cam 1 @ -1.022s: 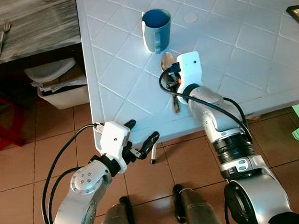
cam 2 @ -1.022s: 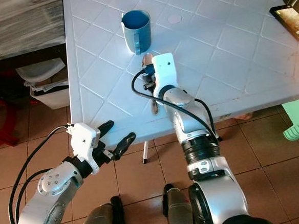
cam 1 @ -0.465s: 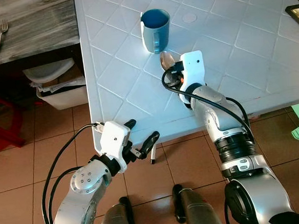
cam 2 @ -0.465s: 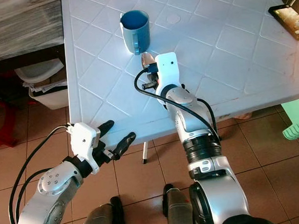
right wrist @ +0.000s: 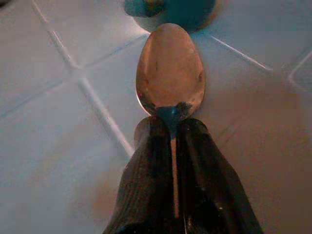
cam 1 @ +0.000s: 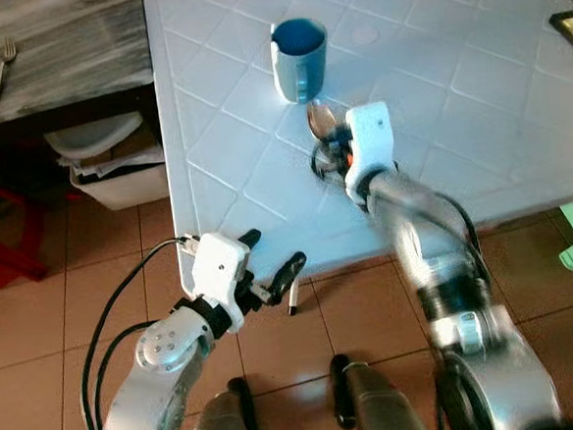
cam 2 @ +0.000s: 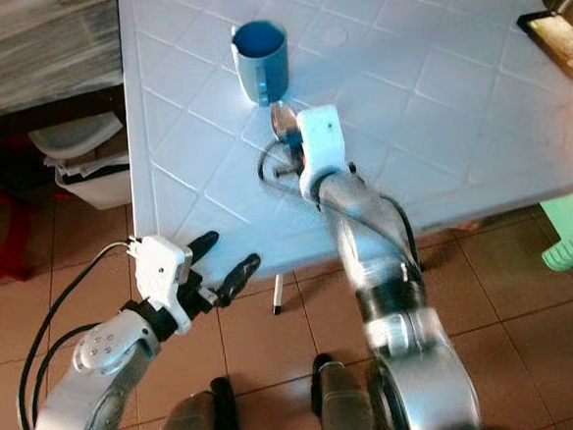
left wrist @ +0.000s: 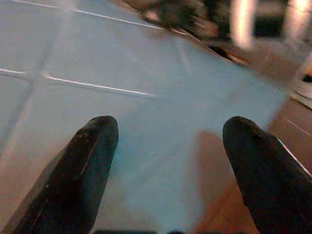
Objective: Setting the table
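White moulded bench (cam 1: 454, 85), diamond-ribbed: my right pincer (right wrist: 171, 146) pinches a glossy metal spoon (right wrist: 169, 68), oval bowl just beside the smooth blue mug (cam 1: 300, 57). Left pincer (cam 1: 270, 260) hangs spread, empty.

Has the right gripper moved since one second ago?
Yes. The right gripper, shut on the spoon, has moved slightly to the right over the table.
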### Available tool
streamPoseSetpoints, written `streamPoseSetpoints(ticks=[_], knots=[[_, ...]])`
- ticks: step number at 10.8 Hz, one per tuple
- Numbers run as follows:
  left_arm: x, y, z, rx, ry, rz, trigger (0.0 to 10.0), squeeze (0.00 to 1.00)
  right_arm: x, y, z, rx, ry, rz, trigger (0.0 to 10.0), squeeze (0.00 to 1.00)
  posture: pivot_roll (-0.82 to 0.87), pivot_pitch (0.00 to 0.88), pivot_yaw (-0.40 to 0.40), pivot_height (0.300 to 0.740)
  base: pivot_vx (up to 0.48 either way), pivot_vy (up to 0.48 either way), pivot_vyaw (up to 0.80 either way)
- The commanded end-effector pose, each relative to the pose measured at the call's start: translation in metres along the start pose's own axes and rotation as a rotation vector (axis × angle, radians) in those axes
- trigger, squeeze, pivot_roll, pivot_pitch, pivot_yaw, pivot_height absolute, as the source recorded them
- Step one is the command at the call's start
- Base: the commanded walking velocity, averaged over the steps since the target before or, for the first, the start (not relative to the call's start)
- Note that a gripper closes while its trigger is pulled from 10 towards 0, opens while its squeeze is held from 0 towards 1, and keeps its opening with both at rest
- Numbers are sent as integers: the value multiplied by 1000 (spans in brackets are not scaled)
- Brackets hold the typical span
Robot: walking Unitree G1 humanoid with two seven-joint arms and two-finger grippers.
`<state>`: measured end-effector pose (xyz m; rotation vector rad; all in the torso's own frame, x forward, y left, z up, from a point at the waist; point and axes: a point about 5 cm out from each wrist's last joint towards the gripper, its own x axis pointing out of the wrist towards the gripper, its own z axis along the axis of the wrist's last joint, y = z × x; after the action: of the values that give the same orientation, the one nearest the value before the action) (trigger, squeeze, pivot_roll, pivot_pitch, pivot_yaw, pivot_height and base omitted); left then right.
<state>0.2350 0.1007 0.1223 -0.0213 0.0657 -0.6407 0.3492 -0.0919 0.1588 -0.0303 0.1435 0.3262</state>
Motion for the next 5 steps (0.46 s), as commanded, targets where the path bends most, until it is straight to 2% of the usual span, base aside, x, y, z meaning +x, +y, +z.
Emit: streamPoseSetpoints(ticks=[1,3,5], knots=[[-7,14,-12,7,66,117,10000,0,-11,14,-54,68,206,49,0,0,-3,267,58,740,0,0,0],[-15,30,-13,-16,47,266,10000,0,-35,20,-59,150,195,60,0,0,-8,262,49,740,0,0,0],[-16,46,-12,-33,34,388,10000,0,-55,25,-62,144,153,100,0,0,-27,260,35,740,0,0,0]])
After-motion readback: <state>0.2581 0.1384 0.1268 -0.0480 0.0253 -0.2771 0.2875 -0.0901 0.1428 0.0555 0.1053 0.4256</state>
